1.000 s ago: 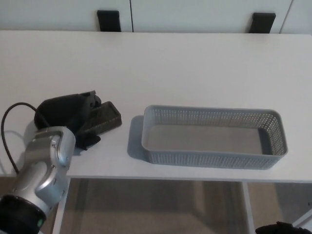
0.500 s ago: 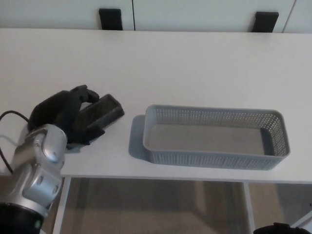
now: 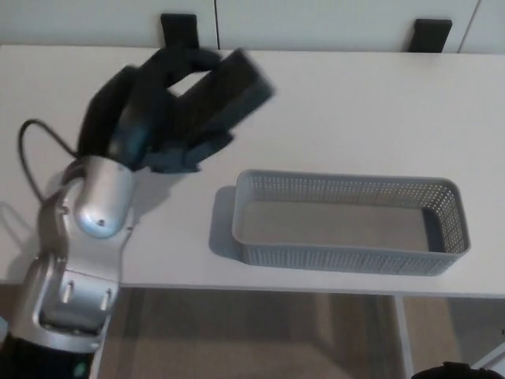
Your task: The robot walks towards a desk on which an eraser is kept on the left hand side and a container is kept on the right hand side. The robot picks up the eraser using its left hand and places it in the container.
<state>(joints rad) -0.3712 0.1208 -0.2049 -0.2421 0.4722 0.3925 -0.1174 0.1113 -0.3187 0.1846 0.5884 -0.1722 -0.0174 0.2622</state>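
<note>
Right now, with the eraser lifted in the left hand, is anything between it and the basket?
Nothing visible blocks the way. The left hand holds the eraser raised above the desk, up and to the left of the grey container. The container looks empty, and only bare desk lies between them.

We can find no words, numbers or signs to read here. The basket [image 3: 347, 223], the worktop [image 3: 355, 110] and the robot's silver arm [image 3: 83, 245] all look plain to us.
</note>
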